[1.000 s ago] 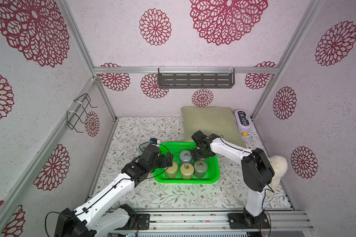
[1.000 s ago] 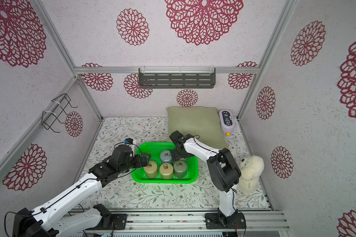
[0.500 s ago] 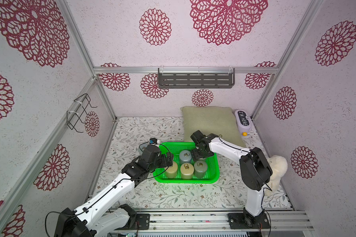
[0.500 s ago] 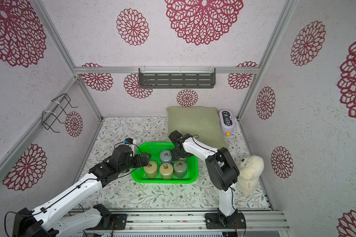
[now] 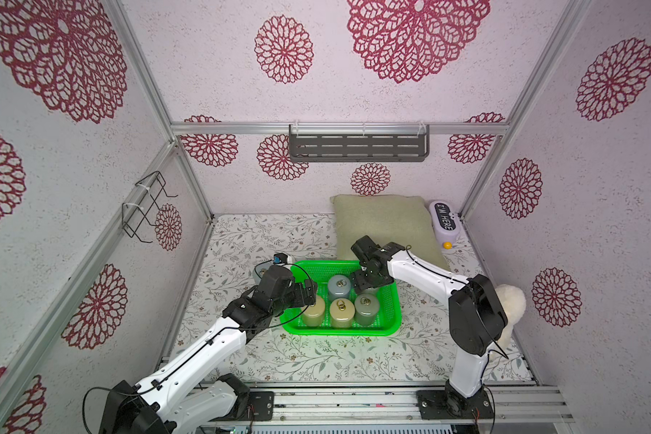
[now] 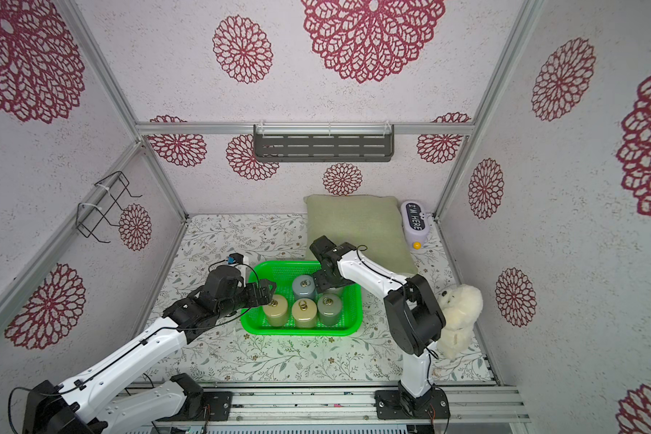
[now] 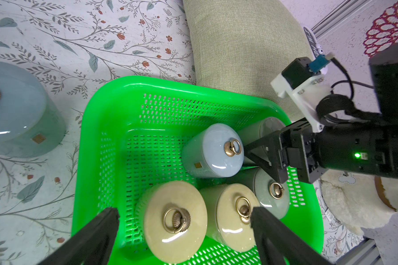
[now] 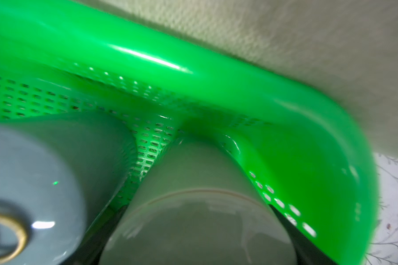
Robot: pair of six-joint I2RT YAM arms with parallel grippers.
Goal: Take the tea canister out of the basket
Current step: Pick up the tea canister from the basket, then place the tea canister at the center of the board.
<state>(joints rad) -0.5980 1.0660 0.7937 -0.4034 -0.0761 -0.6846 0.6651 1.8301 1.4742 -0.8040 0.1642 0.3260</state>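
Observation:
The green basket (image 5: 339, 330) (image 6: 297, 330) holds several round tea canisters with brass ring lids. My right gripper (image 5: 365, 285) (image 6: 326, 285) reaches down into the basket's back right corner. It is shut on a grey-green tea canister (image 8: 193, 174) (image 7: 269, 126), with a dark finger against each side. That canister is mostly hidden under the gripper in both top views. My left gripper (image 5: 309, 297) (image 7: 183, 212) hovers open over the front left beige canister (image 7: 175, 220) and touches nothing.
A blue-grey canister (image 7: 16, 110) (image 5: 260, 268) stands on the table left of the basket, behind my left arm. A green pillow (image 5: 384, 221) lies just behind the basket. A white gadget (image 5: 444, 223) sits at the back right. A plush toy (image 5: 512, 304) leans by the right arm.
The right gripper's jaws have drawn in slightly around the back right canister, and that arm has risen a little. The left arm has not moved.

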